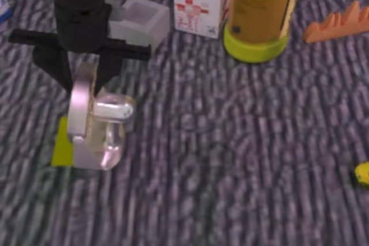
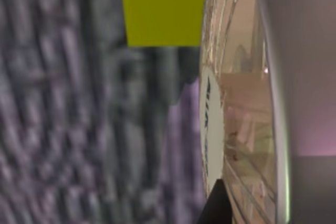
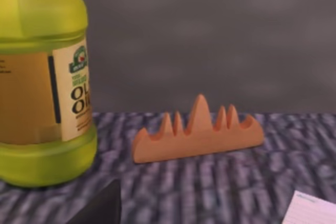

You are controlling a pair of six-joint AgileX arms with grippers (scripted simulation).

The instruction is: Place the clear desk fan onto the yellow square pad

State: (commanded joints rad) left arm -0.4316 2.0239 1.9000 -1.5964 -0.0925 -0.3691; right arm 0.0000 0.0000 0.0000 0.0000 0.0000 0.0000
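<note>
The clear desk fan point(image 1: 95, 122) stands on edge at the table's left, its round cage point(image 2: 241, 103) filling much of the left wrist view. My left gripper point(image 1: 82, 79) comes down from the far left and is shut on the cage's upper rim; one dark fingertip point(image 2: 215, 205) lies against the grille. The yellow square pad point(image 1: 62, 145) lies flat under the fan, with only its left strip showing from above. In the left wrist view the yellow square pad point(image 2: 165, 9) appears beside the cage. My right arm is outside the top view; a dark part of my right gripper point(image 3: 102, 205) shows low in its wrist view.
Along the far edge stand a translucent grey-lilac box point(image 1: 138, 21), a red-and-white carton point(image 1: 199, 1), a large yellow bottle point(image 1: 262, 12) and an orange toothed block point(image 1: 337, 24). A small yellow lump point(image 1: 363, 172) lies at the right edge. A white sheet corner point(image 3: 312, 208) shows near the right wrist.
</note>
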